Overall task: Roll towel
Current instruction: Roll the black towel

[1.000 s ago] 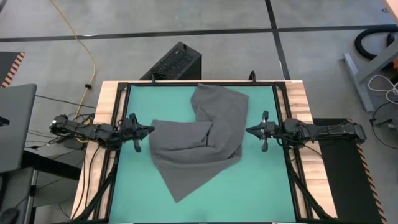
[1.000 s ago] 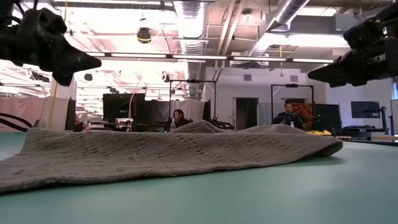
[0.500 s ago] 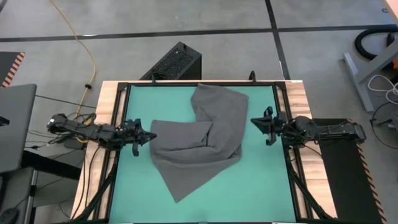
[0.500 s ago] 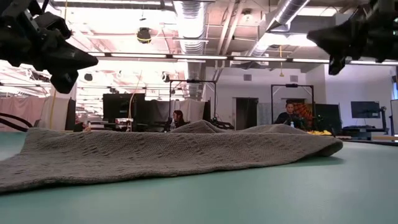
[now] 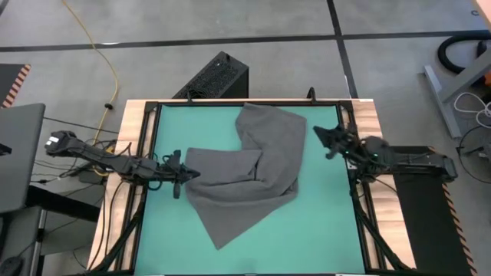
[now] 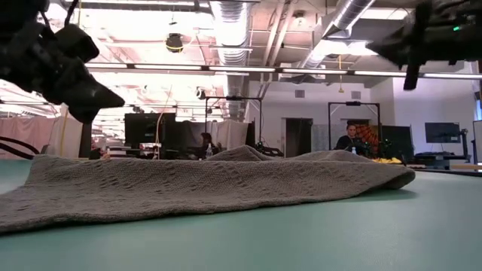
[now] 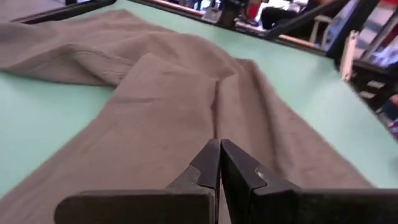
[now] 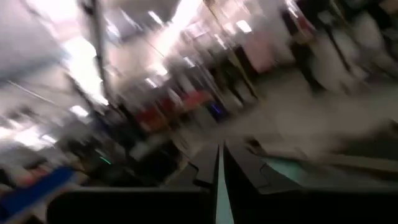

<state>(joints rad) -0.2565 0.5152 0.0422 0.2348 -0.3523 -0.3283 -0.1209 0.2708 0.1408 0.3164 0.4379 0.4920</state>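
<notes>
High view shows the crumpled dark grey cloth towel (image 5: 249,172) mid-mat, the clenched left gripper (image 5: 186,174) at its nine o'clock edge (empty), the right gripper (image 5: 321,135), nearly closed and empty, toward two o'clock.

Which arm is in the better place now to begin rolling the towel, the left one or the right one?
Probably the left. The left pincer is shut and low at the towel edge, pointing across it. The right pincer is raised near the table's far right corner, apart from the cloth.
</notes>
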